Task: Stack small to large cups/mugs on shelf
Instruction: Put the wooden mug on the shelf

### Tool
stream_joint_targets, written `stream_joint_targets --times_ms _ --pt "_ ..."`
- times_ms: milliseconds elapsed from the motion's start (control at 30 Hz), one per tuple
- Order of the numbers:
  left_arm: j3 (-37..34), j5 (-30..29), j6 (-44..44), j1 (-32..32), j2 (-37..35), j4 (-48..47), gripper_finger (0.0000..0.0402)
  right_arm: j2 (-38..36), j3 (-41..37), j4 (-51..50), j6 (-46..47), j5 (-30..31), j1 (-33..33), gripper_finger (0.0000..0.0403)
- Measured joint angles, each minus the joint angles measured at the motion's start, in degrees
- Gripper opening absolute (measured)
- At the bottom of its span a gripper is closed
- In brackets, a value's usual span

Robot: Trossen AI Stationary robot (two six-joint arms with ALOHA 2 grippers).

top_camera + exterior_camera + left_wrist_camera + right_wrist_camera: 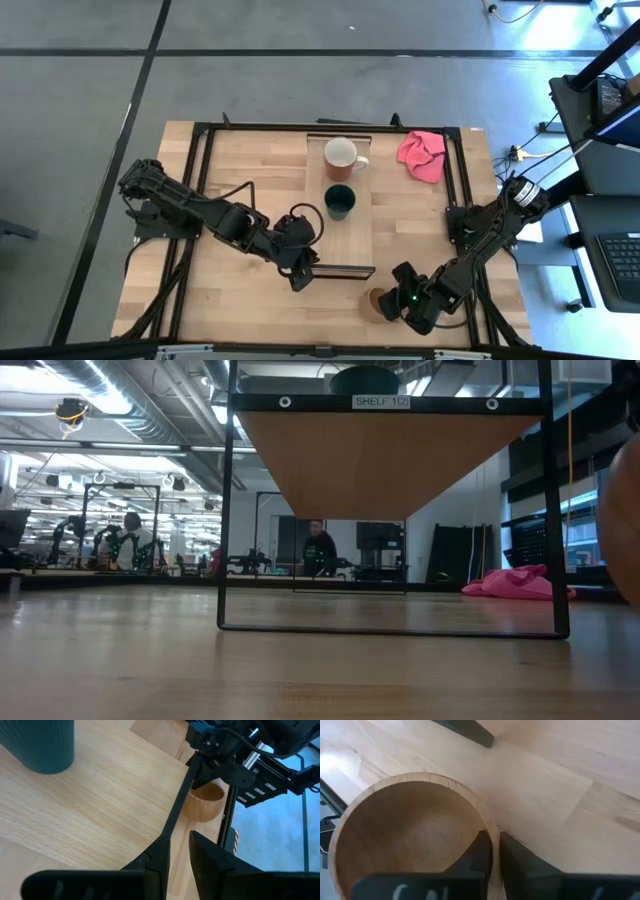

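The shelf (340, 240) is a raised light-wood board in a black frame. On it stand the red-orange mug (342, 155) and, nearer, the dark green cup (339, 200) (37, 742). The tan wooden cup (378, 300) (205, 800) is off the shelf, by the tabletop's near edge, and my right gripper (392, 300) (495, 857) is shut on its rim. My left gripper (300, 275) (180, 855) hovers at the shelf's near left corner with a narrow gap between its fingers, touching nothing. My right gripper holds the wooden cup by its rim wall (490, 832), on its far, right-hand side. One finger (477, 855) is inside the cup and the other (525, 867) is outside it, coming from above and pointing down. The cup sits upright, mouth up.
A pink cloth (421, 155) (515, 582) lies on the tabletop right of the shelf, near the far edge. The shelf's black frame legs (225, 510) stand on the tabletop. Bare wood lies left of the shelf. People stand in the room beyond the table.
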Motion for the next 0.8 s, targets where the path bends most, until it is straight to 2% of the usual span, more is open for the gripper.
stream_joint_targets --times_ms 200,333,433,667,800 --pt "0.0 0.0 -0.1 -1.1 0.0 -0.2 0.0066 0.0 2.2 -3.3 -1.1 -0.5 0.0 0.0038" --pt "0.0 -2.5 -2.6 -1.3 0.0 -5.0 0.0066 0.0 7.0 -9.1 -4.5 -3.1 0.0 0.0038" --pt "0.0 -5.1 -4.9 -1.7 -0.2 -8.9 0.0066 0.0 12.0 -15.5 -6.4 -3.8 0.0 0.0026" --pt "0.0 -7.1 -6.3 -2.7 -0.6 -12.3 0.0066 0.0 26.7 -33.3 -11.9 -3.7 -0.5 0.0029" --pt "0.0 -7.2 -7.3 -2.7 -0.6 -13.5 0.0066 0.0 36.0 -44.2 -15.5 0.3 -2.1 0.0032"
